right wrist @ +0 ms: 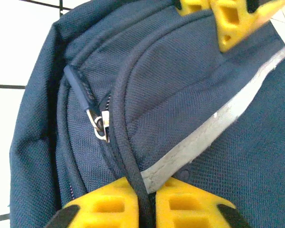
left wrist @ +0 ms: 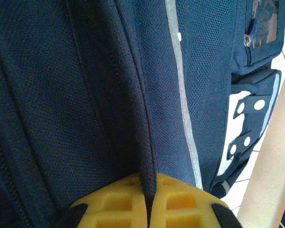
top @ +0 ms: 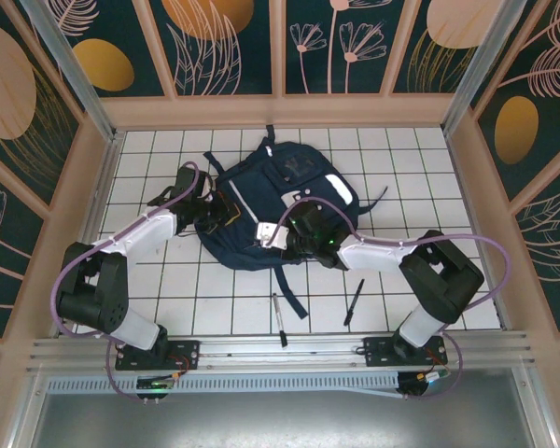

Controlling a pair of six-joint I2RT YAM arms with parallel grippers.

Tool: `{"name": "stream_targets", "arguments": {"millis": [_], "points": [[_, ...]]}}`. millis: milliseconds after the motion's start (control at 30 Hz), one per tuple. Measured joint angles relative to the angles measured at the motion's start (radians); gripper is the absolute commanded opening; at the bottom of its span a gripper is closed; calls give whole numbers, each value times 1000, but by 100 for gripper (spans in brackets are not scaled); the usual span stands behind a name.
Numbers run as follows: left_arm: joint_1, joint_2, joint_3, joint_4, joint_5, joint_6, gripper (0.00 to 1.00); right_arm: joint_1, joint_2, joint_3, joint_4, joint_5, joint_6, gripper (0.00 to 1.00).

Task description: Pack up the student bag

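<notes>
Student bag (top: 280, 201): 1, navy, lying flat on the white-tiled bench (top: 168, 299), toward the far wall. Grippers: 2, both on the bag. Left gripper (left wrist: 149, 202) clamped on a piped seam; right gripper (right wrist: 147, 204) clamped on piping, zip pull (right wrist: 92, 114) just beside. Pens: 2, loose near the arm bases, left pen (top: 278, 319) and right pen (top: 354, 302), apart from the bag

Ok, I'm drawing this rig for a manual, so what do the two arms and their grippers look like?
Both the left arm and right arm have white links between bulky black joints, on black bases bolted to a rail. A purple cable loops along each. The left gripper and right gripper have yellow plastic fingers moulded with rectangular recesses, black at the outer corners.
</notes>
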Motion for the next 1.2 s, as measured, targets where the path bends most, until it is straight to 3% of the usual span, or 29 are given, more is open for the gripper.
{"name": "stream_targets", "arguments": {"millis": [67,200,300,500,800,967,1000,1100,1200], "points": [[0,19,61,-75,10,65,35,-11,0,5,-1,-24,3,0],[-10,8,219,-241,-48,272,43,-67,0,35,-1,-136,62,0],[-24,-89,200,-239,-43,389,47,-108,0,43,1,-226,108,0],[-211,-220,54,-160,-32,614,44,-150,0,43,0,-338,172,0],[-239,-208,-64,-28,-122,844,42,-171,12,56,0,-394,219,0],[-251,-154,-57,-29,-153,922,38,-175,16,56,-6,-397,222,0],[-253,-145,-55,-29,-155,933,33,-179,17,56,-10,-395,222,0],[-258,-125,-49,-29,-179,971,0,-190,18,56,-23,-393,222,0],[-266,-124,-44,-31,-197,1009,0,-194,18,57,-39,-384,201,0]]}}
